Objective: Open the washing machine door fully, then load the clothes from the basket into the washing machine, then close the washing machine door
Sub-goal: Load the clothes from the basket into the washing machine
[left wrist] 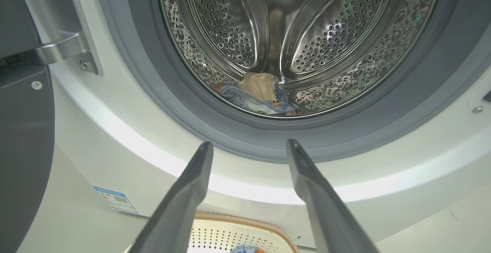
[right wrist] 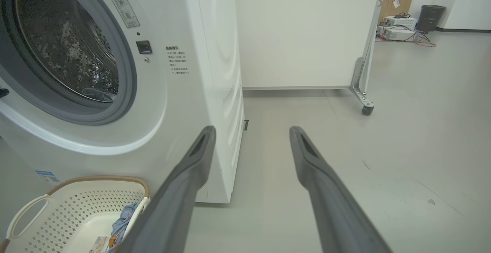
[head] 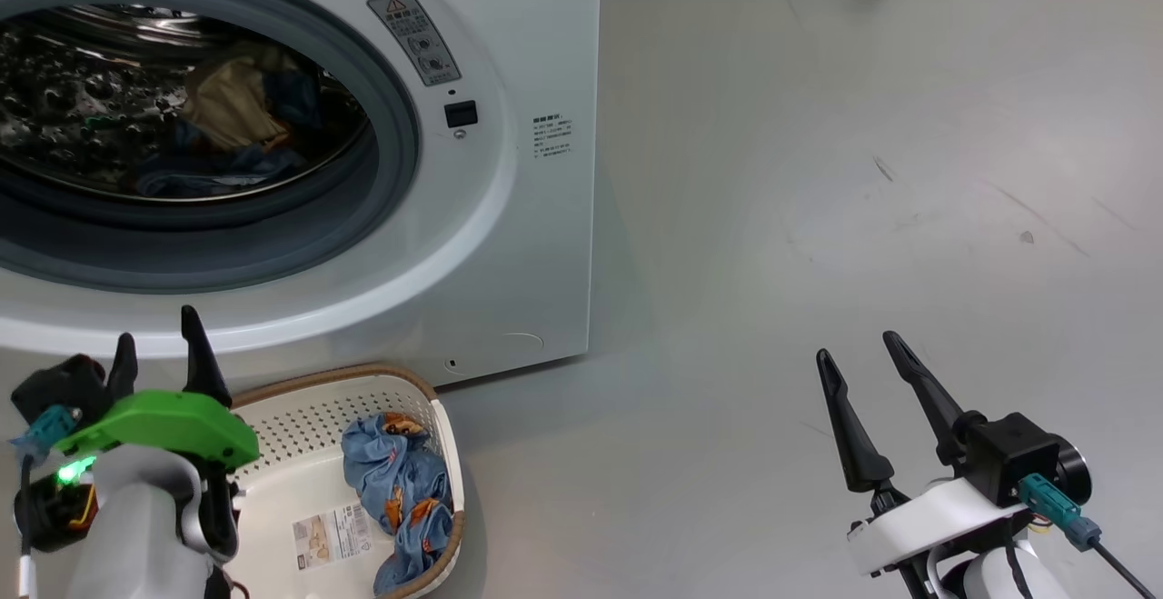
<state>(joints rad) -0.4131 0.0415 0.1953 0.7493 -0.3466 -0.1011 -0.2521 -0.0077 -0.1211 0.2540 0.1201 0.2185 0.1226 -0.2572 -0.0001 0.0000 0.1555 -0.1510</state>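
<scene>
- Head cam: washing machine (head: 509, 244) is a big white box w/ a smooth glossy front. Its round mouth is lined by a matte grey rubber ring (head: 391, 154), and the steel drum (head: 82, 81) inside is shiny and dimpled.
- Some clothes (head: 227, 108) lie low in the drum, a cream piece over dark blue folds.
- Basket (head: 300, 417) sits on the floor (head: 818, 172) just in front of the machine's lower front. It's cream plastic, a rounded rectangle w/ perforated walls and a brown woven-look rim.
- More crumpled light-blue cloth w/ orange figures is bunched at the basket end nearer the machine's corner. A flat paper label (head: 332, 534) lies beside it.
- L gripper (head: 156, 334) is below the machine's mouth, by the basket's rim. Its dark tapered fingers are spread wide w/ nothing between them.
- R gripper (head: 859, 349) is well off the machine's side, over bare grey floor. Its fingers are wide apart and empty too.
- L wrist cam: I'm looking up into the mouth. The drum has raised oval ribs, all punched w/ holes.
- Washing machine door (left wrist: 23, 149) is a smooth dark panel swung clear of the mouth on a brushed-metal hinge (left wrist: 63, 49). A blue sticker (left wrist: 115, 199) is on the machine's lower front.
- R wrist cam: the machine's side panel has faint pressed rings. A plain white partition (right wrist: 307, 34) on a caster (right wrist: 367, 109) stands behind the machine.
</scene>
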